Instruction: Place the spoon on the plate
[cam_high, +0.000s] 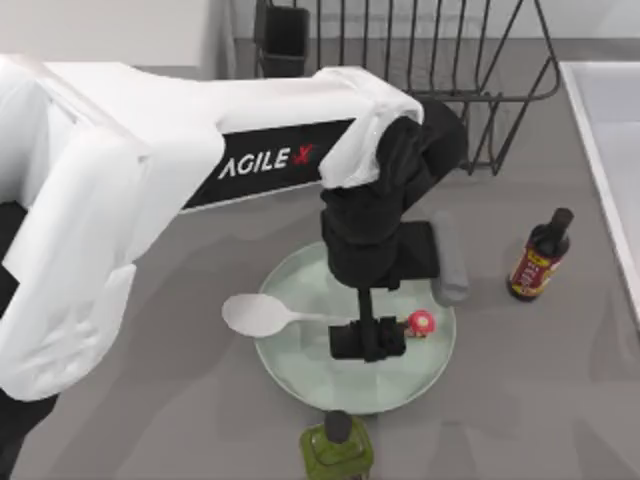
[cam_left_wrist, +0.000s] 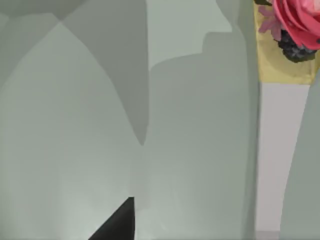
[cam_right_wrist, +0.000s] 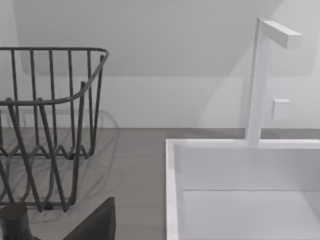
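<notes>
our left gripper (cam_high: 368, 338) sits low over the plate (cam_high: 300, 350), its fingers clear of the handle of the spoon (cam_high: 262, 314). the spoon's bowl juts past the plate's left rim, the red ornament over the plate, and our right arm is parked.

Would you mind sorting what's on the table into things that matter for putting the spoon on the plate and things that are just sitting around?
Belongs to the job:
- spoon, not held, with its handle over the plate
- plate
- left gripper

Just lying about:
- dark sauce bottle
- green bottle
- wire dish rack
- sink
</notes>
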